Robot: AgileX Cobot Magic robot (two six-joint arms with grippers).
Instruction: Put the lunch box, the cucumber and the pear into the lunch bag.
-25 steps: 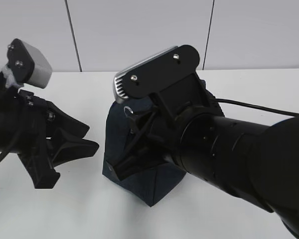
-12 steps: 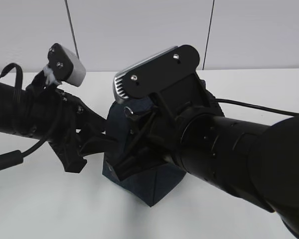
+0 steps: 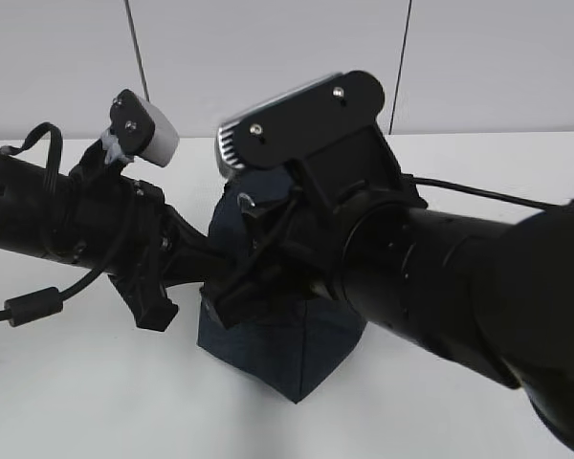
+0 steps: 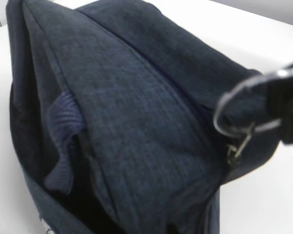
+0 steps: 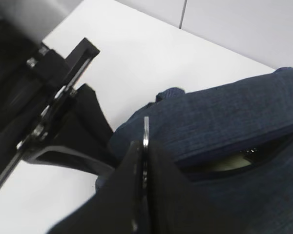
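On the left of the exterior view, the left arm reaches in from the frame edge across the white table, its wrist camera housing raised above it. The left gripper presses against the left side of the lunch bag; its fingertips are hidden against the dark fabric in that view and do not show in its own wrist view, but its fingers are fully closed, and the pictures do not show whether any fabric is pinched between them.

The lunch bag stands in the middle of the table, a dark navy box with 1 corner toward the camera. In the left wrist view its padded loop handle folds down its side, and the metal ring pull hangs at the zipper end.

From the right, the right arm crosses over the bag. The right gripper is clamped on the metal ring pull, seen edge-on between its 2 fingers.

Just right of that, the zipper gapes a little; something pale greenish shows inside, too hidden to name.
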